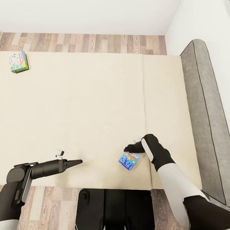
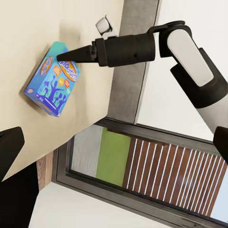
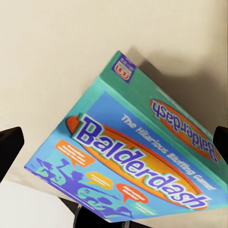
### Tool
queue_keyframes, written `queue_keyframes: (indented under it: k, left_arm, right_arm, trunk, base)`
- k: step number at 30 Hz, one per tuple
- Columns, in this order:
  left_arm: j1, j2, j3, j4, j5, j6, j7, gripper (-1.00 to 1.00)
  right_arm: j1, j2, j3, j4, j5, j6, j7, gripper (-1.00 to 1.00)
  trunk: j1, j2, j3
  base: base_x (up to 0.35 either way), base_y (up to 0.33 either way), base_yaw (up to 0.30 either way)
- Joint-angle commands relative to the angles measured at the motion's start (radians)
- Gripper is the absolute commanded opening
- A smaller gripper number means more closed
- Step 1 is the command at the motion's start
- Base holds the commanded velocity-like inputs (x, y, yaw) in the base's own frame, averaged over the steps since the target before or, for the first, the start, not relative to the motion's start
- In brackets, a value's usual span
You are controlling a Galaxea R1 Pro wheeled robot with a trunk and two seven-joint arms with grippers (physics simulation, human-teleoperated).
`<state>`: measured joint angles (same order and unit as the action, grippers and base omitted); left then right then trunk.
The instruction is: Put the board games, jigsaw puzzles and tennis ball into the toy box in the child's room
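My right claw [image 1: 130, 148] stood spread just above the blue game [image 1: 129, 160], near the front edge of the bed [image 1: 95, 105]. I judged I should lower squarely before pinching.

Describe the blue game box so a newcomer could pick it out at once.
Start at the beige bed and go to its near edge, just beside the right tool. The small blue box there reads "Balderdash"; the other box, at the far corner, is green-edged and white-topped.
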<state>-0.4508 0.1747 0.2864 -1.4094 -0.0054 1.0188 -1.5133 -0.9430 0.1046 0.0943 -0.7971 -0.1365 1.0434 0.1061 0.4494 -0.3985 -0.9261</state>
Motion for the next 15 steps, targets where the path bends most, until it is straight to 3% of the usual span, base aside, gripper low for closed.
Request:
queue_keyframes:
  k: [1,15]
  left_arm:
    - [0.0,0.0,0.0,0.0,-0.001,0.011,-0.004,1.0]
    - [0.0,0.0,0.0,0.0,-0.001,0.01,-0.004,1.0]
  right_arm:
    - [0.0,0.0,0.003,-0.001,-0.004,0.004,-0.001,1.0]
    - [0.002,-0.002,0.039,0.022,0.0,0.004,-0.002,1.0]
  trunk:
    - [0.001,-0.002,-0.001]
    - [0.001,-0.002,-0.001]
  base:
    - [0.0,0.0,0.0]
    - [0.0,0.0,0.0]
